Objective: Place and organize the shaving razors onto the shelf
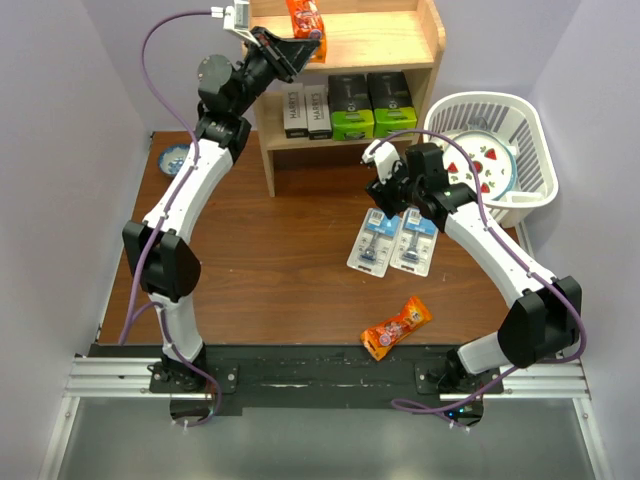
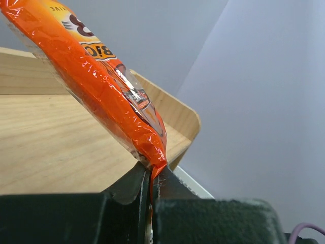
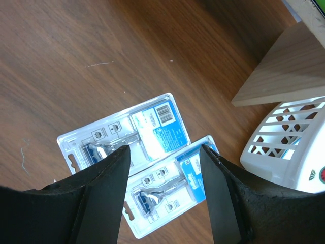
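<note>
a brown wood-grain table [image 1: 260,270] sits between pale lilac walls [image 1: 60,120], with a grey metal rail [image 1: 330,375] along the near edge. the light wooden shelf [image 1: 400,40] stands at the far side. beside it on the right is a white slatted basket [image 1: 530,130] holding a strawberry-patterned plate [image 1: 490,165]. a small blue dish [image 1: 175,157] lies at far left.

on the shelf's lower board stand two harry's boxes [image 1: 307,108], their name in dark on a pale face, and next to them two black boxes [image 1: 370,105] with lime-green ends. two clear blister cards [image 1: 393,242] with blue headers lie side by side on the table; one shows a barcode [image 3: 163,110], the finer print is too small to read.

the left gripper [image 2: 151,178] is clenched on the crimped end of an orange snack packet [image 2: 101,91] over the shelf's top board; its lettering is cut off and unreadable. the right gripper [image 3: 162,152] hangs with jaws apart above the blister cards, grasping nothing. a second orange packet [image 1: 396,327] lies near the front edge.
</note>
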Robot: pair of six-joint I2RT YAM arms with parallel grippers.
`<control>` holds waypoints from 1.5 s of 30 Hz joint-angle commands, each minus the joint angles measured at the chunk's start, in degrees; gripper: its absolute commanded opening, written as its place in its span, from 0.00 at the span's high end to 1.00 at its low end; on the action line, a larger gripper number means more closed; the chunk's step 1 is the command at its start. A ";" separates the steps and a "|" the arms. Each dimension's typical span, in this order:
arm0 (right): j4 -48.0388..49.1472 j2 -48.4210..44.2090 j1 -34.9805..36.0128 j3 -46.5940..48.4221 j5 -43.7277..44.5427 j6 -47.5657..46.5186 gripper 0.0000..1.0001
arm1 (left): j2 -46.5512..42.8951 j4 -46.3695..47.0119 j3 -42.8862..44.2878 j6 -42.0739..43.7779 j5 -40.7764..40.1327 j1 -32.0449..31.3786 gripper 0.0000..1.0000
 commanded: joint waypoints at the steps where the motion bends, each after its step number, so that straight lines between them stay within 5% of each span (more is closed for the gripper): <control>1: -0.06 -0.52 0.20 0.88 0.57 2.05 0.39 | 1.42 -0.09 2.44 -2.15 -1.01 3.27 1.00; 10: 0.37 0.80 0.11 0.62 0.31 3.02 0.40 | 3.62 1.75 1.21 -5.05 7.43 5.56 1.00; 15: 0.46 2.03 0.20 1.76 0.13 3.55 0.40 | 3.89 2.81 0.77 -5.85 8.40 6.09 0.65; 19: 0.64 2.38 0.20 2.29 0.66 3.20 0.40 | 3.10 3.08 0.07 -6.20 7.09 6.44 0.54; 45: 2.57 3.09 0.20 1.94 0.04 4.42 0.40 | -6.13 -1.06 -13.11 -10.24 8.22 6.44 0.73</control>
